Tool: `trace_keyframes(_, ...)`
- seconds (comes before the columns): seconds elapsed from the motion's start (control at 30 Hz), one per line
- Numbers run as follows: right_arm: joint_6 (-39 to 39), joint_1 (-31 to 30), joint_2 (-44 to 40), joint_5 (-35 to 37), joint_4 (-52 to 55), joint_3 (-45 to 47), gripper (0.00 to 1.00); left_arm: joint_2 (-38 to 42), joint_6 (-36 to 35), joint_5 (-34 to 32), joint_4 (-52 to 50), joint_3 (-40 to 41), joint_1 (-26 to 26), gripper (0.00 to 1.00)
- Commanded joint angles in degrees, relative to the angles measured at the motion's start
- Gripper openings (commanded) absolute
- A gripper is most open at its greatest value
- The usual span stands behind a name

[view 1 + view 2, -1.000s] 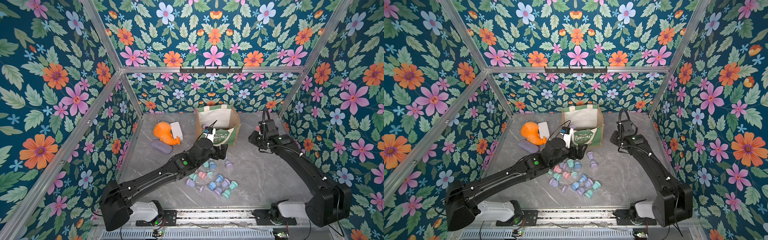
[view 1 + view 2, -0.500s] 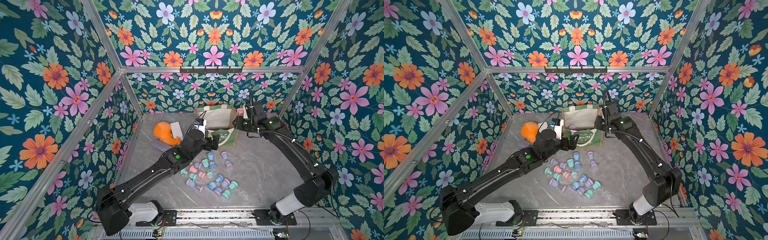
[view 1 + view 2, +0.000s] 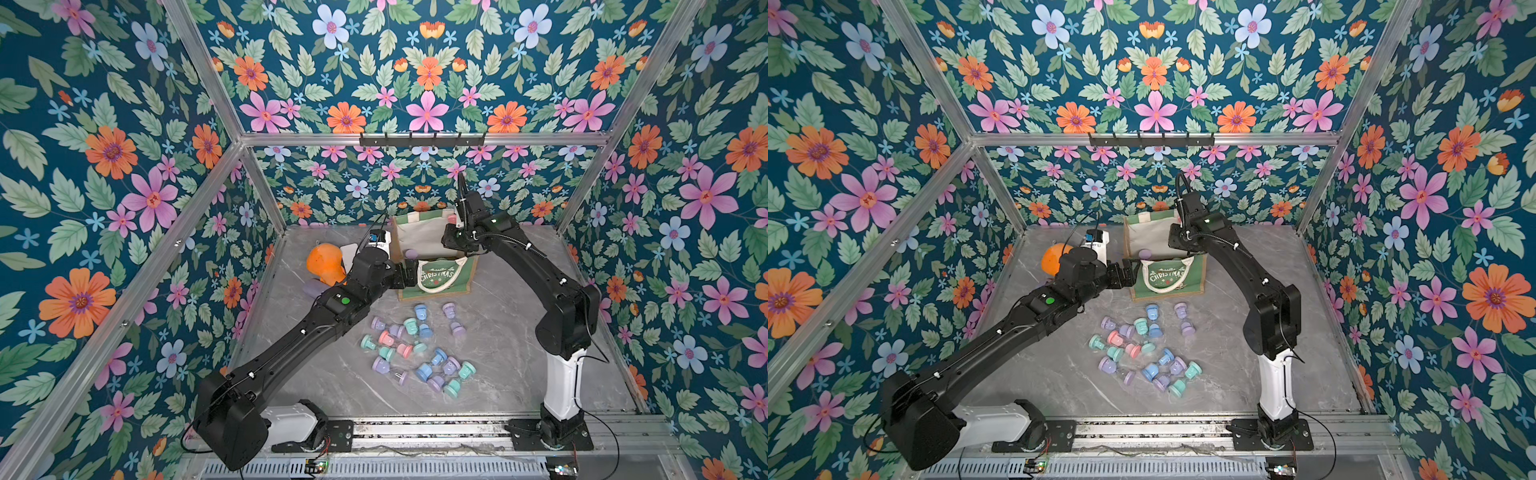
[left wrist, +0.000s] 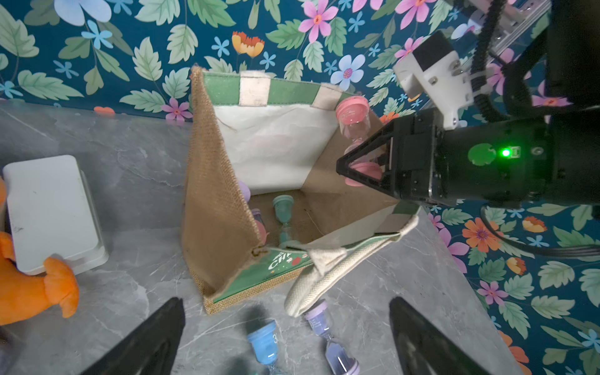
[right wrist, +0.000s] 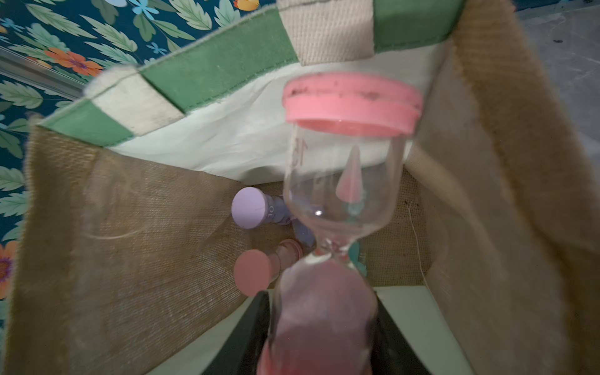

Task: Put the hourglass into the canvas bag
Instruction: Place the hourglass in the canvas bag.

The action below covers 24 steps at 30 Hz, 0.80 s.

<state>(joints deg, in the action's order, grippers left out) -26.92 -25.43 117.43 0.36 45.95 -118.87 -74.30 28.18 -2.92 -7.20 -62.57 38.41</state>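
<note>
Jaws first: right gripper [image 4: 349,166] is pinched on a pink hourglass [image 4: 353,125] near one end cap. Left gripper [image 4: 285,341] is spread wide, with nothing between its fingers.

Grey marble table [image 3: 519,332], flowered walls on three sides. Both arms reach toward the far end.

Canvas bag [image 4: 217,194] stands upright near the back wall with its mouth open. Burlap sides, cream lining, green front with white "CHRISTMAS" print facing the arms. One cream handle [image 4: 324,269] flops down over the front to the table. The left gripper hangs low by the bag's front left corner; contact cannot be told.

Orange plush toy [image 3: 324,264] lies left of the bag, with a white box [image 4: 52,211] against it.

The pink hourglass is held in the bag's open mouth at the far right corner, clear of the bag's floor. Its free cap is about level with the rim, and most of the sand sits in the gripped bulb.

On the bag's floor lie three hourglasses: teal [image 4: 284,220], purple [image 5: 250,207], pink [image 5: 253,271].

Loose hourglasses [image 3: 428,370] in pastel colours lie scattered on the table in front of the bag, the nearest close to it.
</note>
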Motion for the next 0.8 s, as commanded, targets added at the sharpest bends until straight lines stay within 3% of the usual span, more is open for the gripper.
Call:
trace_keyframes(0.0,-0.2,0.5,3.3,-0.3,2.7,-3.6,0.32,-1.0,0.6,2.2,2.3,0.1,-0.6,1.00)
trace_keyframes(0.17,-0.9,1.2,8.4,-0.3,4.7,-7.2,0.32,-2.2,1.2,2.8,3.9,0.6,-1.2,1.00)
trace_keyframes(0.77,-1.6,1.8,16.6,1.2,5.1,-7.3,0.33,-3.5,3.1,3.6,6.0,1.9,-1.5,1.00)
